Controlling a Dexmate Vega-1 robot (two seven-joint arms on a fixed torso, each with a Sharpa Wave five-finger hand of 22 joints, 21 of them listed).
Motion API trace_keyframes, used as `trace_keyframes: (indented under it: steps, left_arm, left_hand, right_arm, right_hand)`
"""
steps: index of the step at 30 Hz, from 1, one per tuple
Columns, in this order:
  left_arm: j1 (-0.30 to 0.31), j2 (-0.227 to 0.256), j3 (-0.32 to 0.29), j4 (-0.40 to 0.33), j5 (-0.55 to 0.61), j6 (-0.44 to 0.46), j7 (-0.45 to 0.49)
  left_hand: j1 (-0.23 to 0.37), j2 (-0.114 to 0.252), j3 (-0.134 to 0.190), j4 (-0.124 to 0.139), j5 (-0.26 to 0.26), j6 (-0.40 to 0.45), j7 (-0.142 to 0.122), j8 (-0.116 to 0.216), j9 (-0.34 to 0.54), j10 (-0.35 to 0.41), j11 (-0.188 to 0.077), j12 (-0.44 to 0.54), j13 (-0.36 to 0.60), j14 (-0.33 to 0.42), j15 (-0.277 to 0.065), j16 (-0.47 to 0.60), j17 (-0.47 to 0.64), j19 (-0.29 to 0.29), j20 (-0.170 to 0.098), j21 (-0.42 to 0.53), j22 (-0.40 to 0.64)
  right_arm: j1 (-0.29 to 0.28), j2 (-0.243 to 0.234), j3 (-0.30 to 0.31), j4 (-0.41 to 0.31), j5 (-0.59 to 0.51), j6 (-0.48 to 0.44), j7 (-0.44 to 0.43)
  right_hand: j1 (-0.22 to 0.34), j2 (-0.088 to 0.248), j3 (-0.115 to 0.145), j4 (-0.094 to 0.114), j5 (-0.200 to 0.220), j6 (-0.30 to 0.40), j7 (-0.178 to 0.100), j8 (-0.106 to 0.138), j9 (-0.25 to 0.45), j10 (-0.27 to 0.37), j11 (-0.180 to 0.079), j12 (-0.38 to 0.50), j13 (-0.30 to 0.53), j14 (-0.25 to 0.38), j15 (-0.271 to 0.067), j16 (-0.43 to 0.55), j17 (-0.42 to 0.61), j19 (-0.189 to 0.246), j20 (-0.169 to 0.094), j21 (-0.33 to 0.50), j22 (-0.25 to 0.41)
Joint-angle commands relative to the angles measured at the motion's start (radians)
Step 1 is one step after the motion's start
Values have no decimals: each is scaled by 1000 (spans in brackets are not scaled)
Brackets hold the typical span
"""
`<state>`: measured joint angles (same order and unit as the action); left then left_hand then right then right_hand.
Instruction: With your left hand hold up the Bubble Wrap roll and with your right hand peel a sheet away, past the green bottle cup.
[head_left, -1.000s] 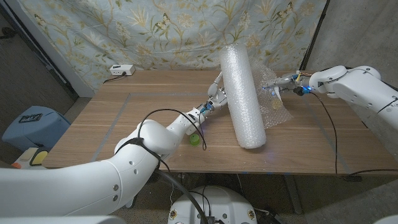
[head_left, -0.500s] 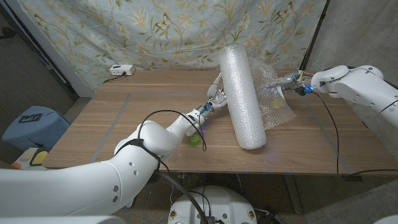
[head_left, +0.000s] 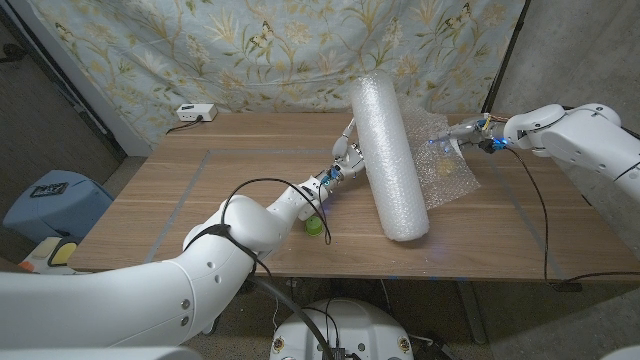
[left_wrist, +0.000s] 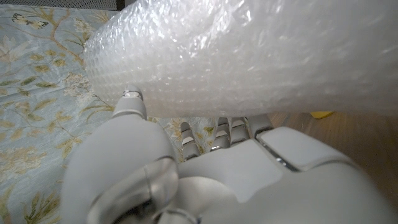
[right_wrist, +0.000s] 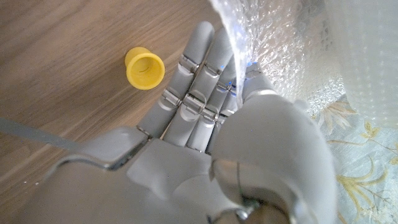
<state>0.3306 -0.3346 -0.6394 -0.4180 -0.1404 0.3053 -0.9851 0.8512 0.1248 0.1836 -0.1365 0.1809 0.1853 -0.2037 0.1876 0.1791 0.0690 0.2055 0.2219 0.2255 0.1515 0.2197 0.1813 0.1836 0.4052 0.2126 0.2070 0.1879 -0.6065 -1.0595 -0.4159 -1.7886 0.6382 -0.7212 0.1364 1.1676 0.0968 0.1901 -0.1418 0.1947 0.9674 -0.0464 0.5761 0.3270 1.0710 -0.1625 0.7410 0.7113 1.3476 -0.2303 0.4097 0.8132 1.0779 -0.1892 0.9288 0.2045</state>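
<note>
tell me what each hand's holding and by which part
The left hand props the bubble wrap roll at its side, partway up; the right hand pinches the edge of the loose sheet.

Both arms are glossy white, rounded shells, each trailed by a thin black cable. The left hand (head_left: 346, 152) and right hand (right_wrist: 205, 124) are pale grey with segmented fingers. Blue lights glow at both wrists.

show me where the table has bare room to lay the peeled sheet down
Bare wood lies on the table's far-left half, between the white box and the left arm. Crowded: the middle, where the left robot hand props the bubble wrap roll, and where the right robot hand pulls the sheet.
</note>
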Motion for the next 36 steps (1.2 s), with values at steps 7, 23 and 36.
trace_keyframes:
  steps: [7,23,36]
  left_arm:
    - [3,-1,-15,0,-9,6,28]
    - [2,-7,-47,0,2,5,65]
    - [-9,-25,-109,0,22,1,82]
  left_hand:
    - [-1,10,7,2,0,-3,-7,1,4,-5,5,7,2,-5,4,7,4,-5,3,7,5]
    - [-4,14,11,2,0,-2,-8,1,4,-10,5,6,1,-5,4,7,4,-7,3,7,5]
    - [2,-11,9,-12,-2,-31,-15,-7,2,-28,-11,2,-1,-23,3,2,2,-15,3,5,3]
  right_arm:
    - [20,1,-3,30,-3,-30,-10]
    - [81,35,-53,100,-41,-47,21]
    - [127,48,-86,144,-78,-78,39]
  right_hand:
    - [9,1,-6,0,7,-3,-2,8,2,6,-6,-6,4,8,0,-11,3,-8,-28,16,2]
    - [10,2,-10,1,7,-3,-3,9,2,3,-8,-10,8,11,1,-15,9,-17,-28,33,0]
    - [11,3,-13,1,7,-3,-2,10,2,6,-6,-11,9,13,1,-18,11,-22,-28,43,-2]
